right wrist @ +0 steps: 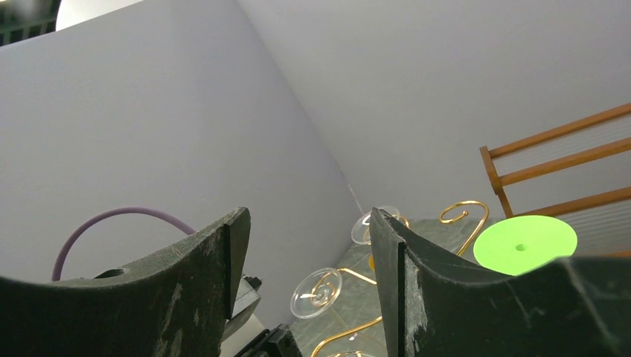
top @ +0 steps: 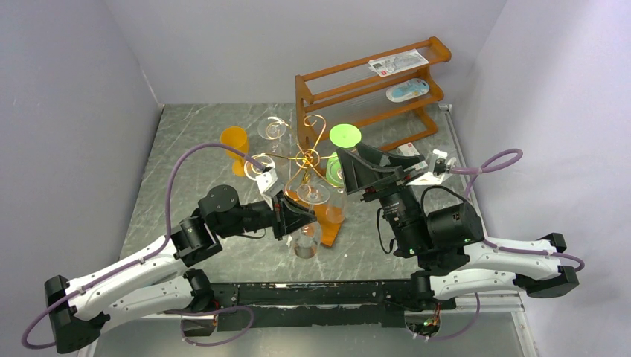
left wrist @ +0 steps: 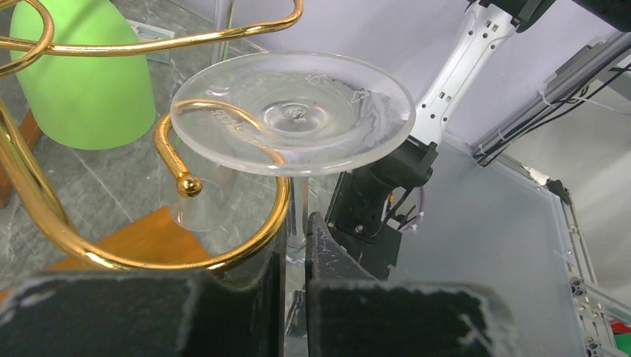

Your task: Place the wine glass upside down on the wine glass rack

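the clear wine glass [left wrist: 294, 111] is held upside down, with its round foot uppermost. its thin stem is pinched between the black fingers [left wrist: 331, 256] of the left gripper [left wrist: 298, 249], whose jaws are pressed almost together on it. the stem is just outside a curled scroll arm of the gold wire wine glass rack [left wrist: 223, 259], and the foot is seen just above that wire. whether the foot rests on the wire cannot be told. in the top view the bowl is seen hanging at the near edge of the rack's flat orange-brown wooden base [top: 331, 223].

the right gripper [right wrist: 309, 223] is raised just to the right of the rack. its jaws are spread and nothing is held between them.

a lime-green wine glass [left wrist: 82, 82] is hung upside down on the rack beside the clear one. a translucent orange glass [top: 234, 141] is seen at the rack's left. a brown wooden three-tier shelf [top: 372, 85] is placed at the far right of the grey marbled table [top: 193, 149].
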{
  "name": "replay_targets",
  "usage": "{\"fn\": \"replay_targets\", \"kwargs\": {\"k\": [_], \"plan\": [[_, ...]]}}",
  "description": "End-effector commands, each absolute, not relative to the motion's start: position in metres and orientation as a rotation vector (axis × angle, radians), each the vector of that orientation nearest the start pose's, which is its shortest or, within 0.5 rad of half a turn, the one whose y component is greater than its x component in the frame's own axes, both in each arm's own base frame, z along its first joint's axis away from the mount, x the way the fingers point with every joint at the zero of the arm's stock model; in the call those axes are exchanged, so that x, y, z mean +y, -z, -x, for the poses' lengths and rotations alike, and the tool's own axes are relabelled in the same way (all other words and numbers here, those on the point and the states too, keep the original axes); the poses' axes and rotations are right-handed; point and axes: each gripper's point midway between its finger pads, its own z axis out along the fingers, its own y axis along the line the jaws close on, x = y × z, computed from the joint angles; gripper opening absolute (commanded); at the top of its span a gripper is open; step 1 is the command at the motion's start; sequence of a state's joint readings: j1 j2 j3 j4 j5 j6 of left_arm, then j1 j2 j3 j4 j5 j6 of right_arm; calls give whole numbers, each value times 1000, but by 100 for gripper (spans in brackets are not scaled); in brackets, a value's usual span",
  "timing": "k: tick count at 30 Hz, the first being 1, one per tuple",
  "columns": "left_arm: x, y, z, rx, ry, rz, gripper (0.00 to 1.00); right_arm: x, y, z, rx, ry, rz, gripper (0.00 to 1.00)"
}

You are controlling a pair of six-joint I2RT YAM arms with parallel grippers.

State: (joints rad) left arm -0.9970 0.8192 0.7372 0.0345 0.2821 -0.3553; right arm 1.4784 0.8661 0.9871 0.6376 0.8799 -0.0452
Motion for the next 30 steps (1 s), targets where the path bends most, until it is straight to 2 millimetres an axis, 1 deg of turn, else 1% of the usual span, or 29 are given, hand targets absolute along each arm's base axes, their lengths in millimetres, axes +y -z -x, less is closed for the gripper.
{"fn": "replay_targets", "kwargs": {"k": [1, 7, 12, 17, 23, 24, 30], "plan": [[-310, -305, -129, 1536, 1236, -747, 5, 230, -502, -160, 1162, -927, -101, 63], [-304, -302, -131, 1519, 1211, -727, 5, 233, -501, -159, 1168, -926, -92, 63], [-298, -304, -127, 1441, 1191, -735, 5, 242, -497, -159, 1199, -914, -50, 63], [-293, -304, -134, 1418, 1132, -697, 5, 250, -489, -158, 1230, -920, -29, 63], [-300, -306, -138, 1403, 1098, -682, 5, 261, -479, -157, 1269, -911, 11, 63], [-301, -306, -138, 1400, 1090, -679, 5, 263, -480, -157, 1277, -908, 19, 63], [-304, -303, -141, 1407, 1019, -630, 5, 275, -468, -156, 1375, -877, 73, 63]]}}
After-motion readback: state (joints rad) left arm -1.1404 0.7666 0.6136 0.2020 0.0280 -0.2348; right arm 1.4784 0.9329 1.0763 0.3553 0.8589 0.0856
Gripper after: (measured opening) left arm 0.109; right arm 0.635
